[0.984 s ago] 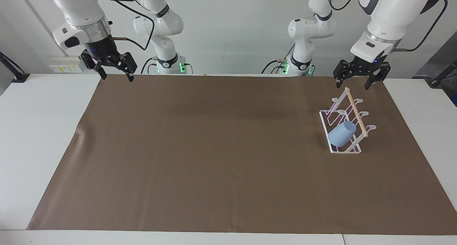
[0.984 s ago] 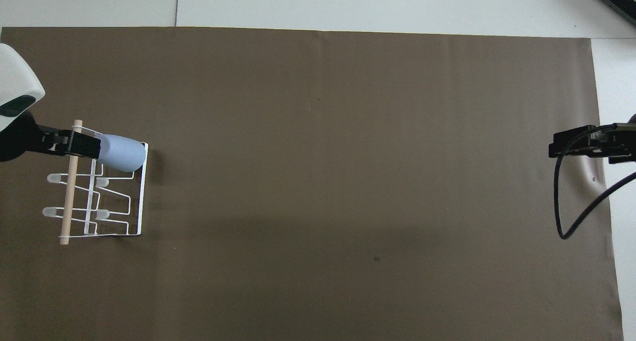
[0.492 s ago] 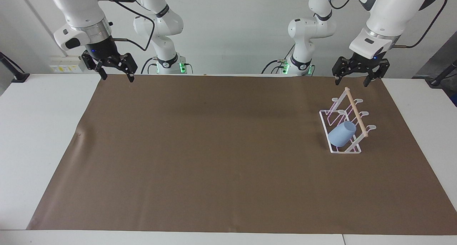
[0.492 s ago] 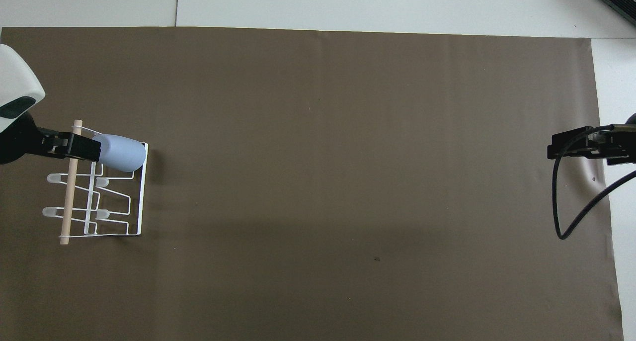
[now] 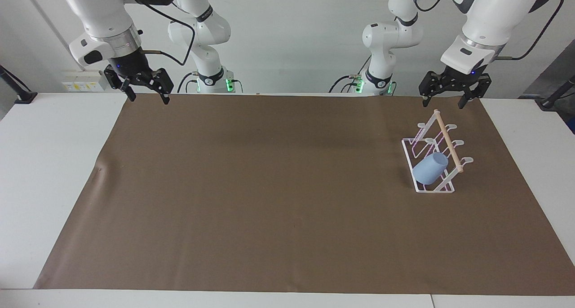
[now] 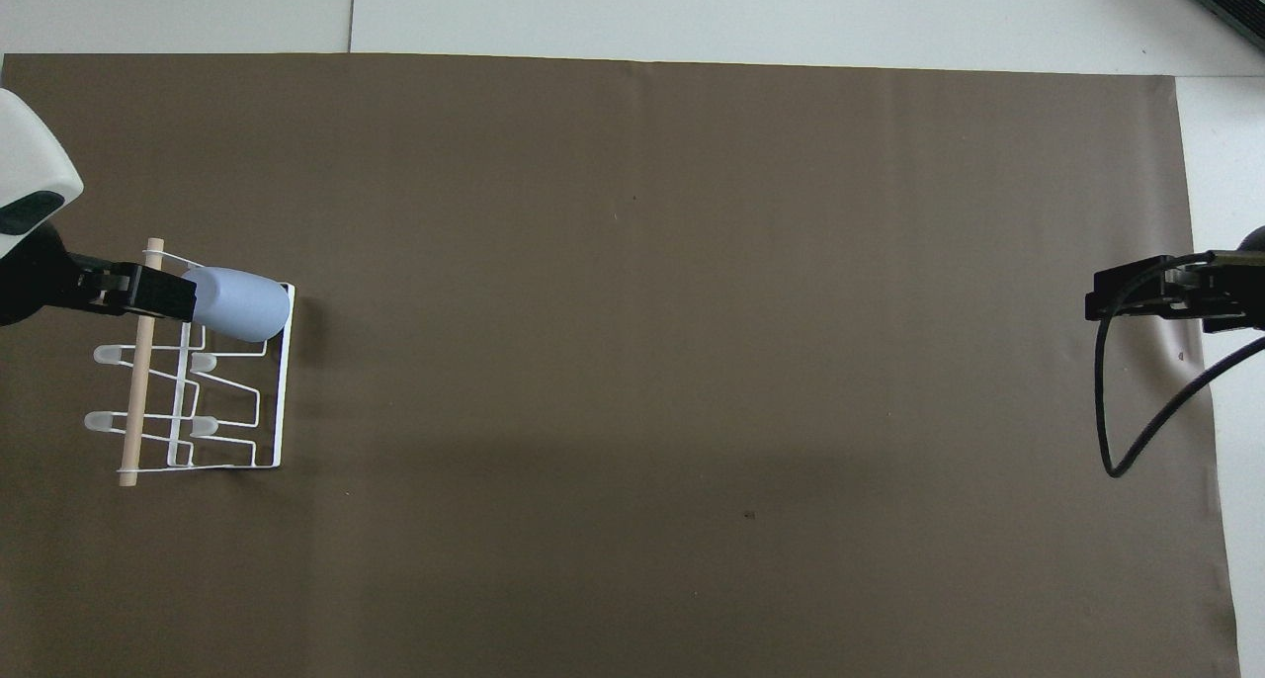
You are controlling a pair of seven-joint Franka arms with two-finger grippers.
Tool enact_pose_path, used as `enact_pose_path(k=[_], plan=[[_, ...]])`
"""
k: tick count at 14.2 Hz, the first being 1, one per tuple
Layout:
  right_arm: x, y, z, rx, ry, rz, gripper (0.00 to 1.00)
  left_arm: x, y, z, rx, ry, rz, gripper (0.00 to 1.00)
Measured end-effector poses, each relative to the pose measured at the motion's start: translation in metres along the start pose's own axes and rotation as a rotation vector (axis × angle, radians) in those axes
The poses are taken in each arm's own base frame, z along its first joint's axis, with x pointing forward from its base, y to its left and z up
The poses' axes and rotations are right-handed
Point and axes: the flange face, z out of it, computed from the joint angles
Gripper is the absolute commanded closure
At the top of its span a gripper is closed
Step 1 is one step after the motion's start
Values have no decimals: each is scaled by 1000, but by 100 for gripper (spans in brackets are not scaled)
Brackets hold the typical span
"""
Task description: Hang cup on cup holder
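Note:
The light-blue cup (image 5: 430,169) (image 6: 242,304) hangs tilted on the cup holder (image 5: 447,139) (image 6: 280,391). Its closed bottom is up by the wooden rod, at the holder's end farthest from the robots. The white wire holder stands on the brown mat toward the left arm's end of the table. My left gripper (image 5: 442,102) (image 6: 148,293) hangs open and empty above the holder, apart from it and from the cup. My right gripper (image 5: 149,97) (image 6: 1127,293) waits open and empty in the air over the mat's edge at the right arm's end.
A brown mat (image 5: 269,187) covers most of the white table (image 5: 54,164). Several pegs of the holder are bare. A black cable (image 6: 1117,431) droops from the right arm over the mat's edge.
My left gripper has risen a little above the holder. The right gripper has shifted only slightly. Cup and holder have not moved.

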Motion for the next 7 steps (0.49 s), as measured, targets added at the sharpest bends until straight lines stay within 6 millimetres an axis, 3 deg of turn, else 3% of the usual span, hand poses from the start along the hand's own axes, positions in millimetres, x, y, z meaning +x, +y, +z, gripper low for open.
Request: enact_pose_path(k=[7], plan=[[-1,0,0,0,0,0,0,-4,-29,1,-4,-22,-56,0]])
